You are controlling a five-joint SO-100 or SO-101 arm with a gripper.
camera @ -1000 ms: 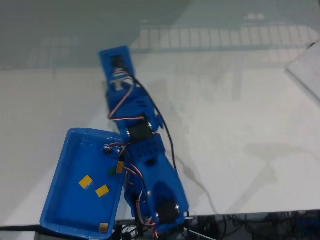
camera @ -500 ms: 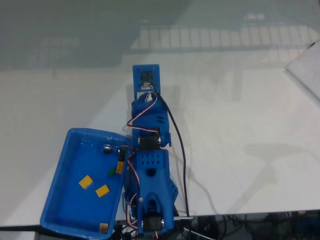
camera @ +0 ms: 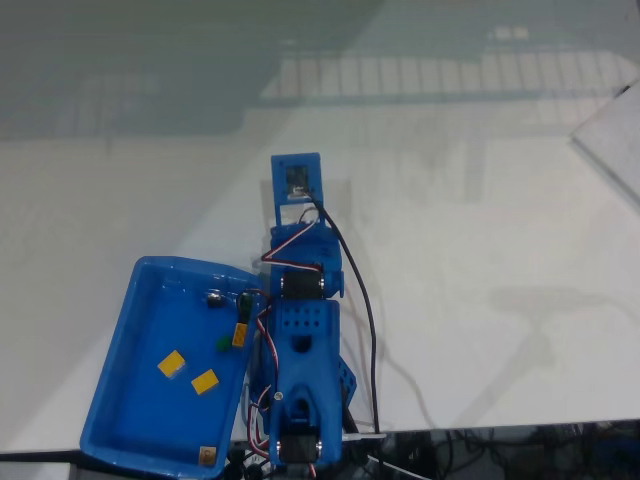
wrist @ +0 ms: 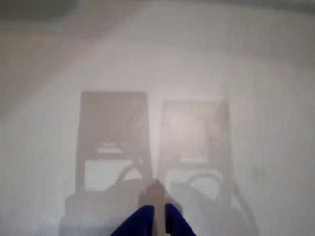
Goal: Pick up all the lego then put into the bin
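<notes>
- In the wrist view the gripper (wrist: 158, 219) hangs just above bare white desk (wrist: 236, 59), its two blue tips close together with only a thin slit between them and nothing held; I read it as clenched and empty.
- In the fixed view the arm (camera: 300, 340) is folded back over its base, the gripper end (camera: 296, 180) pointing away over the desk, with the bin beside and behind it.
- The bin (camera: 120, 380), a shallow blue tray, sits at the left of the arm in that view, its near rim touching or tucked under the arm's links.
- Count inside the bin: three yellow bricks, two of them close together (camera: 205, 381), all well behind the gripper.
- One dark green brick (camera: 223, 343) lies near the bin's right wall, close to the arm.
- One black brick (camera: 214, 297) sits near the bin's far right corner, the nearest of them to the gripper.
- That makes at least five bricks in the bin; I spot none out on the desk ahead of the gripper.
- My judgement: the collecting looks finished, so the step in hand is settling to rest. Done well, that means keeping the gripper clenched, clear of the bin's rim, and the cable (camera: 368, 330) unsnagged.
</notes>
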